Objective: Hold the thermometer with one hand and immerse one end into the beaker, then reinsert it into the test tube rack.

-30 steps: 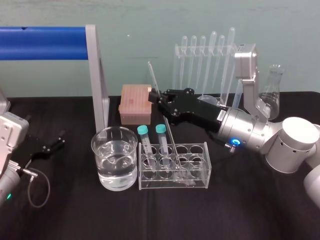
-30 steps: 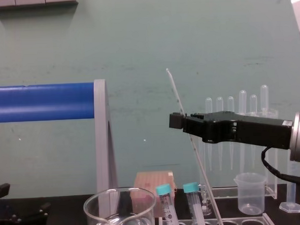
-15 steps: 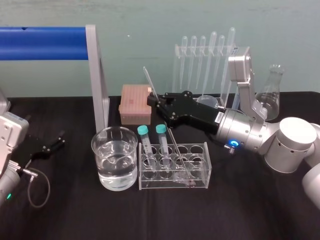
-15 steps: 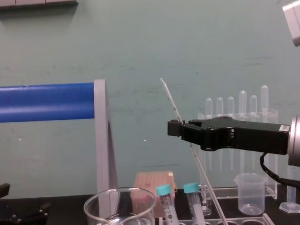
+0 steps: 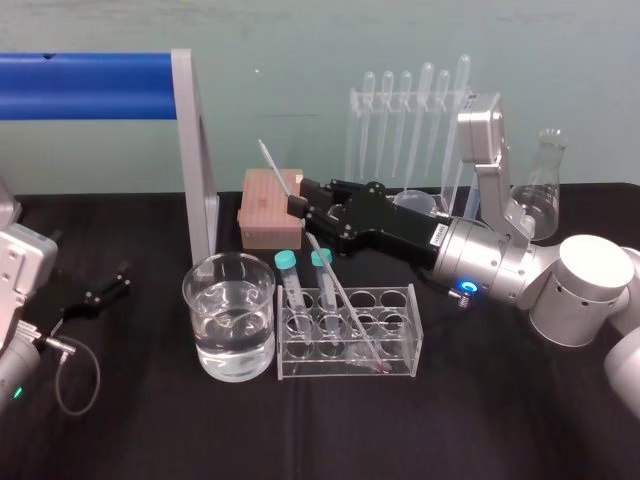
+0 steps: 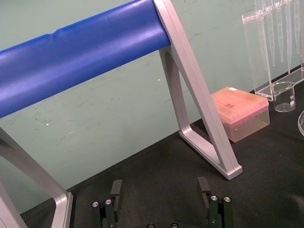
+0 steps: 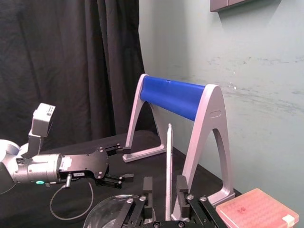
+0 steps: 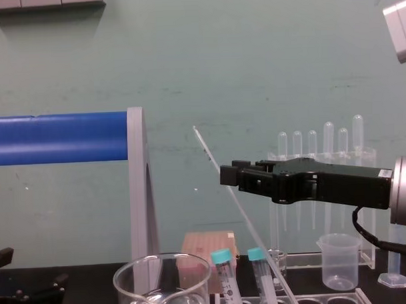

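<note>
— Tipped further over now, that thermometer [image 5: 272, 164]: its top has swung toward the robot's left and dropped, and the right gripper [image 5: 300, 198] has slid left with it.

— Take it from the biggest thing down. What's hard to see?

— The blue-barred frame [image 5: 90, 86] runs off the left edge of the head view. The right arm reaches in from the right, above the table. The left gripper [image 6: 159, 187] is parked above the black cloth [image 5: 150, 430] at far left, spread wide and holding nothing. The chest view cuts it off at the lower left corner.

— And the beaker?

— The beaker [image 5: 196, 300] stands on the cloth with clear liquid in it, just left of the test tube rack [image 5: 400, 345]. The chest view catches only their tops.

— Is the thermometer gripped?

— In the right wrist view the fingers [image 7: 181, 184] stand partly open on either side of the rod. It sits nearer one of them, with a gap to the other, so it is straddled, not clamped. Whether it touches that finger, I can't tell.

— Where does it end?

— Its low end is down in the rack, right of the two teal-capped tubes [image 5: 287, 262]. Which hole it sits in is lost among the clear walls. From there it slants up and left through the gripper. The scale marks are too small to read.
</note>
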Robot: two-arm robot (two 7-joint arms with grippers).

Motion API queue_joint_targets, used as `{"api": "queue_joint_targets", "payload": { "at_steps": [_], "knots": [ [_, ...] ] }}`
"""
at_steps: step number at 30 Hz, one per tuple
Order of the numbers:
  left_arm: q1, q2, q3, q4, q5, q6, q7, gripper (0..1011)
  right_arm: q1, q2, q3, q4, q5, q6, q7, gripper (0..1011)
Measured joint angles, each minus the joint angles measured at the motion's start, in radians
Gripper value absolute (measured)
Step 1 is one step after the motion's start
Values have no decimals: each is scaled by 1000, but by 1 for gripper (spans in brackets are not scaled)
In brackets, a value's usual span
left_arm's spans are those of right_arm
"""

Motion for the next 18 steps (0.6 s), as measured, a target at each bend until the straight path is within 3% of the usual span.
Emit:
{"api": "queue_joint_targets", "payload": {
  "at_steps": [5,7,13,15,18],
  "knots": [
    [0,0,0,0,0,0,0,1008,0,0,0,0,1,0,0,450],
    [0,0,0,0,0,0,0,1008,0,0,1,0,1,0,-1,560],
    [0,0,0,0,0,0,0,1008,-1,0,3,-1,3,0,-1,712],
    [0,0,0,0,0,0,0,1008,-4,-1,15,-6,14,-2,-2,791],
    [0,0,0,0,0,0,0,1008,-16,3,69,-32,45,-20,-31,885]
  ]
}}
